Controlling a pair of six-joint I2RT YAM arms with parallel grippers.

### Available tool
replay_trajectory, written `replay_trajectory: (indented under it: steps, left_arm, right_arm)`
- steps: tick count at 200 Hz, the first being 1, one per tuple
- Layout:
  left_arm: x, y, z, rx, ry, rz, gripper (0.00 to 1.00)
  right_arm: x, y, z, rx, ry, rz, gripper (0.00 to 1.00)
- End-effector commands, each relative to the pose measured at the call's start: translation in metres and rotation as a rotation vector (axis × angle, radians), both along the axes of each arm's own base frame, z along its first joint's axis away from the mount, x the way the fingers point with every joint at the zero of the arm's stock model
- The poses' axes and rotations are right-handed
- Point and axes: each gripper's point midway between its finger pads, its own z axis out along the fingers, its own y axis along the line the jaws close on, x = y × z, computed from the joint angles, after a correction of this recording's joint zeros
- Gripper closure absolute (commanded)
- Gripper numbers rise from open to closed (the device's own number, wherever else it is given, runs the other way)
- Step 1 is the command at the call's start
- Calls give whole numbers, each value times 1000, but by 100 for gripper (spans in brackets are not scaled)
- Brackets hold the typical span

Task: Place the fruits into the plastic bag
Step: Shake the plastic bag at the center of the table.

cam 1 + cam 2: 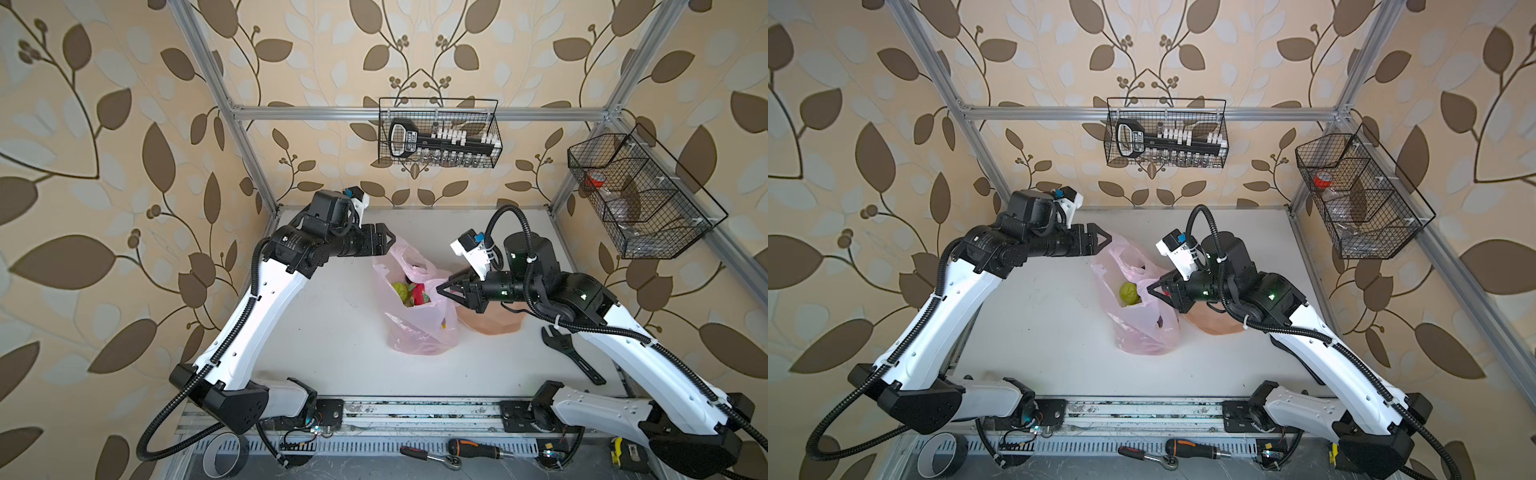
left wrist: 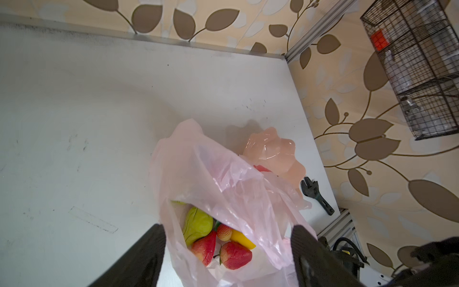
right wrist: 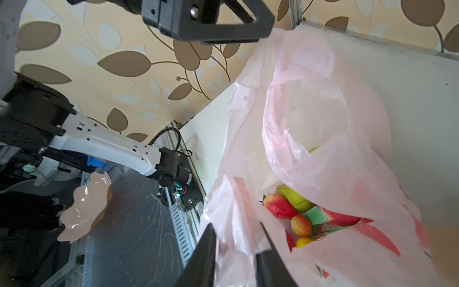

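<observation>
Walls: beige wallpaper (image 1: 104,124) with brown and pale leaves on dark vines, on every side in view.
Frame: bare aluminium profile (image 1: 374,111); cross rail along the back wall, uprights at both back corners.
Worktop: white worktop (image 1: 332,332), matte, with dark scuffs visible in the left wrist view.
Back: black wire basket (image 1: 438,133) hung on the cross rail.
Right side: second wire basket (image 1: 640,195), split into compartments.
Front edge: grey slotted cable duct (image 1: 374,446).
Below front: dark streaked surface (image 3: 131,223); floor or shelf, can't tell.
Light: soft, even, faint shadows.
</observation>
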Motion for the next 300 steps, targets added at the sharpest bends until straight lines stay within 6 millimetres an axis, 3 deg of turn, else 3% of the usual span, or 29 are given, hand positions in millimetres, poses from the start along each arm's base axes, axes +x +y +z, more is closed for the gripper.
replay_trajectory:
  steps: [1,28,88,124,162,198,226,258,300]
  left_arm:
    - [-2,3,31,19,-119,-47,12]
    - [-2,-5,48,82,-239,-163,7]
    - [1,-21,59,227,-514,-366,5]
    - [-14,-29,65,143,-562,-409,3]
    - [-8,-1,68,209,-571,-241,1]
    - [-8,32,83,254,-605,-57,1]
    - [-19,50,93,263,-633,17,1]
    - [-31,59,97,264,-636,40,1]
    - [-38,66,96,277,-623,53,1]
  right_arm:
    - [-8,-8,12,10,-40,1,54]
    - [-8,-17,17,17,-53,-24,40]
    - [11,-51,41,72,-58,-150,11]
    - [33,-69,40,-11,-55,-206,7]
    - [47,-45,40,-125,-83,-92,4]
    - [48,3,22,-277,-82,32,4]
    - [52,23,3,-360,-95,34,5]
    - [71,25,-25,-510,-134,-35,10]
    - [88,28,-33,-546,-169,-64,18]
